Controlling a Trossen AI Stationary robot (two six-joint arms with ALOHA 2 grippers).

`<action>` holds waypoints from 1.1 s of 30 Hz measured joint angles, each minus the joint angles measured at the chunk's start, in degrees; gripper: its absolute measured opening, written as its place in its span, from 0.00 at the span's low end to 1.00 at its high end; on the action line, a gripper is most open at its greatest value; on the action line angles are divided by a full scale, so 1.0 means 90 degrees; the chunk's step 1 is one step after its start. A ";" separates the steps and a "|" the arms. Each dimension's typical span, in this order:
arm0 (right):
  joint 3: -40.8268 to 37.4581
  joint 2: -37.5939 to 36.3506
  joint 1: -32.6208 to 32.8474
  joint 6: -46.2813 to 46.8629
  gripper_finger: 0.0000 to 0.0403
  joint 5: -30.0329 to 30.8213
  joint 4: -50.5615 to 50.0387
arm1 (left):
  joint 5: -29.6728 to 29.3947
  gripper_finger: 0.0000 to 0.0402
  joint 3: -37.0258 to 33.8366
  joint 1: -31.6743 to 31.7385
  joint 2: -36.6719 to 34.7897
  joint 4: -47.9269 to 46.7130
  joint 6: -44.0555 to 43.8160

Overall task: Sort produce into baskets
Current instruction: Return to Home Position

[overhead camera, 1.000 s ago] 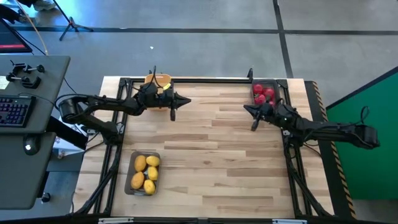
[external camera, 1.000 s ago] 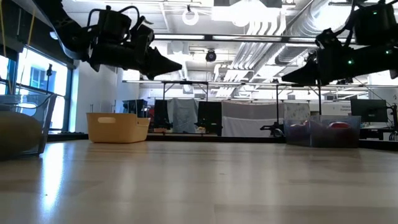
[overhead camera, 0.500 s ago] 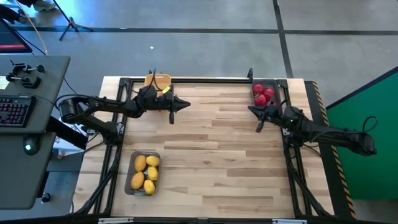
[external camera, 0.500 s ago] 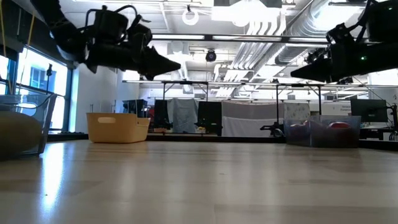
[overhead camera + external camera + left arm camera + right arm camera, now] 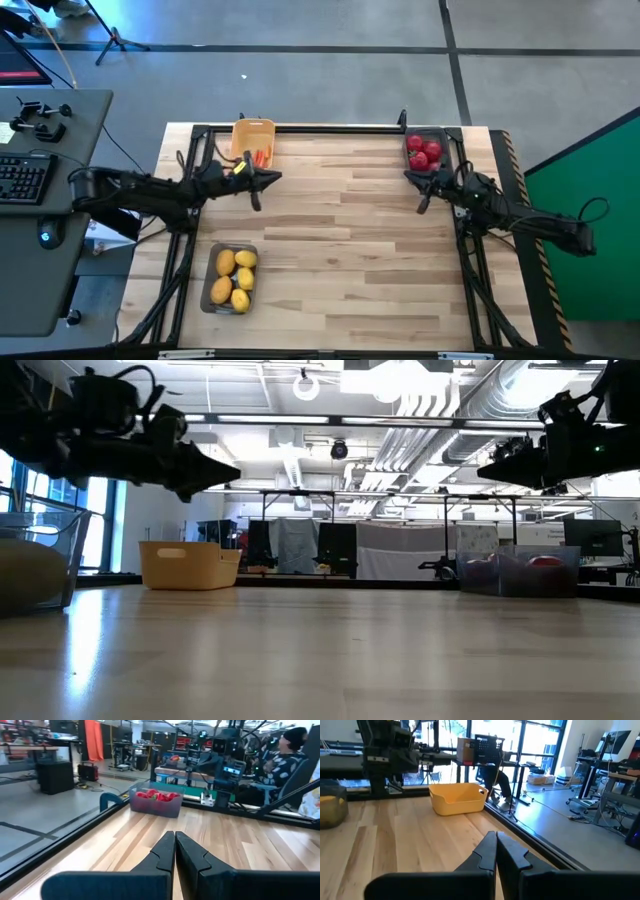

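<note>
The yellow-orange basket stands at the far edge, left of centre, with thin orange carrot pieces inside. A dark see-through tray at the far right holds red fruits. A second see-through tray near the left front holds several yellow lemons. My left gripper is shut and empty, level above the table, just near of the yellow-orange basket. My right gripper is shut and empty, level above the table, just near of the red-fruit tray.
A black metal frame runs along the table's far edge and down both sides. The middle of the wooden tabletop is bare. A desk with a keyboard stands left of the table. A seated person shows beyond the right side.
My left gripper has drawn back toward the table's left edge and a little toward the near edge, sinking slightly, staying shut; it has left the space over the yellow-orange basket. My right gripper has pulled slightly back toward the right edge, still shut.
</note>
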 joint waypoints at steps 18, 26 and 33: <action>0.0000 -0.1208 0.0000 0.0399 0.00 -0.0070 -0.1393 | -0.0646 0.00 -0.0787 -0.0305 -0.2705 -0.2226 -0.0048; 0.0000 -0.1211 0.0001 0.0522 0.00 -0.0175 -0.1416 | -0.0461 0.00 -0.0783 -0.0303 -0.3782 -0.3560 0.0001; 0.0000 -0.1211 0.0002 0.0686 0.00 -0.0175 -0.1460 | -0.0474 0.00 -0.0783 -0.0303 -0.5184 -0.4914 0.0006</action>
